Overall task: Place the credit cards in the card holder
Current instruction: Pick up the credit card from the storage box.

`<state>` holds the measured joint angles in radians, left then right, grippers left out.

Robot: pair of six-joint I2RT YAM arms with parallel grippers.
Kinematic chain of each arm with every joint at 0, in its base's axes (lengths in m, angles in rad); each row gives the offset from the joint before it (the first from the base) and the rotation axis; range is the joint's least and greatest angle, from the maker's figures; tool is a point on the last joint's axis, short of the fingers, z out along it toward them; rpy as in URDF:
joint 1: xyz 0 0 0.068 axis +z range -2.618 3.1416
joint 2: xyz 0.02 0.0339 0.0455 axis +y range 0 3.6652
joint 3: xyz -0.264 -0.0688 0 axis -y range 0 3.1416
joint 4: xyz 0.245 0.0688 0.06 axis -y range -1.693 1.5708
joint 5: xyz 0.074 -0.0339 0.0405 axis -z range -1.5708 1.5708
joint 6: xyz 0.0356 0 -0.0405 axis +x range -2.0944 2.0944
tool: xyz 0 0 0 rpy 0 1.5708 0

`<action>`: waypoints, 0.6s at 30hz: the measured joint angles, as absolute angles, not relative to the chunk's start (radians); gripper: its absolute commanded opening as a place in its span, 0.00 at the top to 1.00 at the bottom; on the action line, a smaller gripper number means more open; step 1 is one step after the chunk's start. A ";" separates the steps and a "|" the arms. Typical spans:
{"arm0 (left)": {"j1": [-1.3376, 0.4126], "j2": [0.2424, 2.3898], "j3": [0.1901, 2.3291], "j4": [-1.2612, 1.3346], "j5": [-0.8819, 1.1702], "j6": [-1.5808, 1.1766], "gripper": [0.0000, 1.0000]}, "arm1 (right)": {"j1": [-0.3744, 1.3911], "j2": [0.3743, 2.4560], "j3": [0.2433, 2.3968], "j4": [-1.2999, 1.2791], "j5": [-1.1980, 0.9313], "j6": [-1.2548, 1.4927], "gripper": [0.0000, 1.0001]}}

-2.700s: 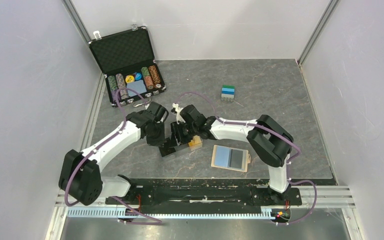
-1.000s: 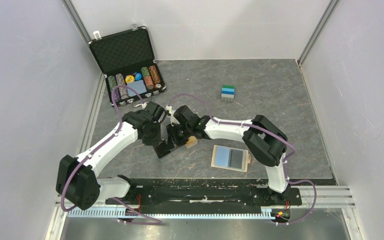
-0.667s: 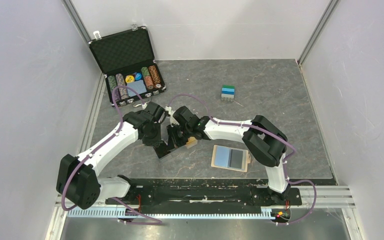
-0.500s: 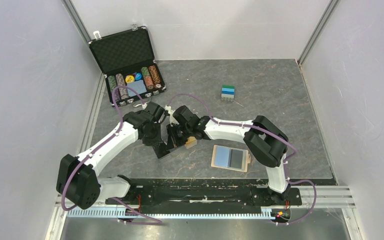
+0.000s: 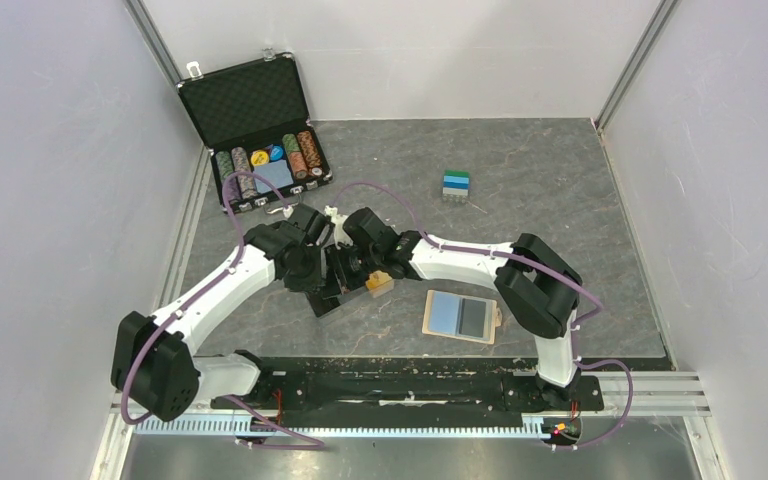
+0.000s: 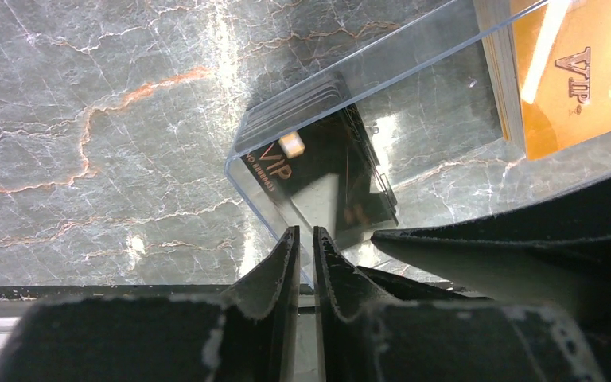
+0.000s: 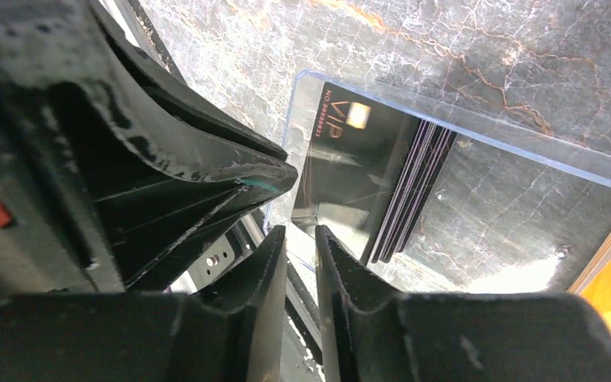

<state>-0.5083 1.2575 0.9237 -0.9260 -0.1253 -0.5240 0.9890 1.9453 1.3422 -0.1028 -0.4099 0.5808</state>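
Finds both arms meeting left of centre in the top view, over a clear plastic box (image 5: 332, 297) on the grey counter (image 5: 560, 200). Shows the left hand (image 6: 305, 255), in its own camera, with fingers drawn almost together and only a thin slot between them, above a corner edge of the clear lid (image 6: 414, 87). Shows the right hand (image 7: 296, 239) likewise nearly closed, with the same lid's edge running into the narrow gap between its fingers. Reveals through the clear plastic a stack of black VIP cards (image 6: 318, 175) and, at the upper right of the left wrist frame, an orange VIP stack (image 6: 573, 72). Places the card holder (image 5: 427, 318) lower right of centre in the top view, lying open and flat, near the box but touched by neither hand. Carries a blue card (image 5: 446, 314) and a dark grey card (image 5: 473, 318) side by side on its inner face; cannot tell whether tucked into slots. Leaves an open chip case (image 5: 250, 120) at upper left and a small blue-green-white block (image 5: 456, 185) above centre.
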 measured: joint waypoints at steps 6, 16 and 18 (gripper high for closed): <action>-0.508 1.231 0.923 -0.926 -0.125 -0.524 0.82 | 0.991 1.948 1.346 -0.129 -0.397 0.577 0.71; -0.508 1.231 0.923 -0.927 -0.125 -0.524 0.81 | 0.993 1.979 1.397 -0.231 -0.290 0.546 0.45; -0.508 1.231 0.923 -0.926 -0.126 -0.524 0.81 | 0.993 1.979 1.402 -0.260 -0.253 0.536 0.43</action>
<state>-0.5083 1.2312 0.9226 -0.9264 -0.1257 -0.5240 0.9932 1.9793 1.4021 -0.2596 -0.2531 0.5362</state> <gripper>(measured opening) 0.186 0.540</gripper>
